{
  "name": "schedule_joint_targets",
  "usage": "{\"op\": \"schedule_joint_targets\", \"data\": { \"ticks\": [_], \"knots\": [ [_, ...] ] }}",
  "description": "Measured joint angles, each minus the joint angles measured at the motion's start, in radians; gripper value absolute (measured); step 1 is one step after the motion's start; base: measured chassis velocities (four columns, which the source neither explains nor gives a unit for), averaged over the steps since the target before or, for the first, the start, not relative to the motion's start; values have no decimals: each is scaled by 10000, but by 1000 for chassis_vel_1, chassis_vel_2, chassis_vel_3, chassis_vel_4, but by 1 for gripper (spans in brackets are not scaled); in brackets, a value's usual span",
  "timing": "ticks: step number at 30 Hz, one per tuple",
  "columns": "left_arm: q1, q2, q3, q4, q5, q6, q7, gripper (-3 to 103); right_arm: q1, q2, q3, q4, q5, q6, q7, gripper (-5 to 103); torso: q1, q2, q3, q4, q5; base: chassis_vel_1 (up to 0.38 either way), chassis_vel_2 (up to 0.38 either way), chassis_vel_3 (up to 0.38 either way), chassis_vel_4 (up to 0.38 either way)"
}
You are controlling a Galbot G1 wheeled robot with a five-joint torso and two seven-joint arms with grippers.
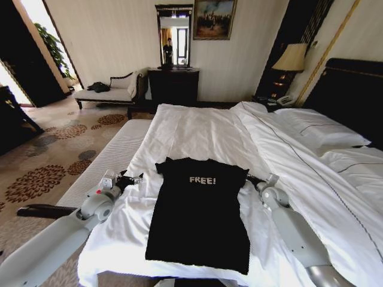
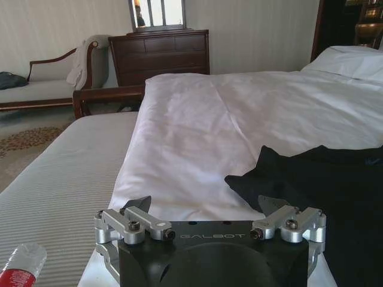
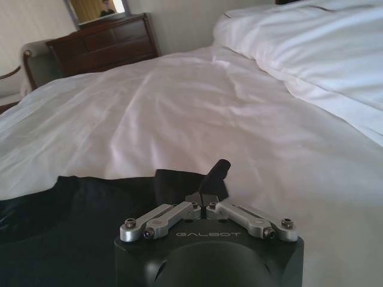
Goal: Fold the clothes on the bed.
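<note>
Head view shows us the black T-shirt lying flat, chest up with its white lettering readable, on the white duvet at the near end of the bed. Our left gripper is raised above the duvet just beside the shirt's left sleeve, and in the left wrist view its fingers stand wide apart with nothing between them, the sleeve tip close by. Our right gripper is at the other sleeve; in the right wrist view its linkage is drawn together and the fingertips pinch a small peak of black cloth. The shirt's collar is hard to make out, and our forearms run off the frame's lower edge.
</note>
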Motion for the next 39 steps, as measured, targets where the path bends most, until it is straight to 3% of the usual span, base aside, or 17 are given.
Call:
{"op": "schedule_joint_targets", "data": {
  "ticks": [3,8,9,14,15,20,21,25,26,30,34,36,39],
  "knots": [
    [96,12,-75,-15,28,-12,9,100,-171,-14,-263,341,-723,263,-199,0,0,1,0,1,0,0,0,0,0],
    [353,-8,-302,-101,89,-27,16,100,-411,72,-1232,918,-2859,1206,-294,0,0,0,0,4,1,0,0,0,0],
    [353,-8,-302,-101,89,-27,16,100,-411,72,-1232,918,-2859,1206,-294,0,0,0,0,4,1,0,0,0,0],
    [569,46,-557,-162,99,-33,39,100,-237,106,-2600,577,-4762,2061,-679,-1,-1,1,0,3,0,0,0,0,0],
    [569,46,-557,-162,99,-33,39,100,-237,106,-2600,577,-4762,2061,-679,-1,-1,1,0,3,0,0,0,0,0],
    [625,124,-726,-163,70,-41,72,100,-98,257,-3436,363,-4874,2395,-1021,20,2,0,1,6,2,0,0,0,0],
    [625,124,-726,-163,70,-41,72,100,-98,257,-3436,363,-4874,2395,-1021,20,2,0,1,6,2,0,0,0,0],
    [556,33,-647,-15,100,-56,138,100,-501,13,-3315,1318,-4676,2552,-1216,42,1,0,0,4,2,0,0,0,0],
    [556,33,-647,-15,100,-56,138,100,-501,13,-3315,1318,-4676,2552,-1216,42,1,0,0,4,2,0,0,0,0],
    [469,-108,-507,98,157,-58,149,100,-837,-205,-2913,2112,-4355,2574,-1230,52,2,-2,0,2,1,0,0,0,0],
    [423,-207,-424,209,216,-60,177,100,-1110,-286,-1734,2440,-3328,2419,-960,75,1,-2,0,2,1,0,0,0,0],
    [427,-211,-418,215,230,-64,196,100,-1144,-322,-1500,2370,-3132,2397,-918,75,1,-2,0,3,3,0,0,0,0],
    [435,-226,-406,220,238,-70,225,100,-1280,-463,-909,2344,-2461,2213,-818,91,1,-2,0,1,2,0,0,0,0]
  ]
}}
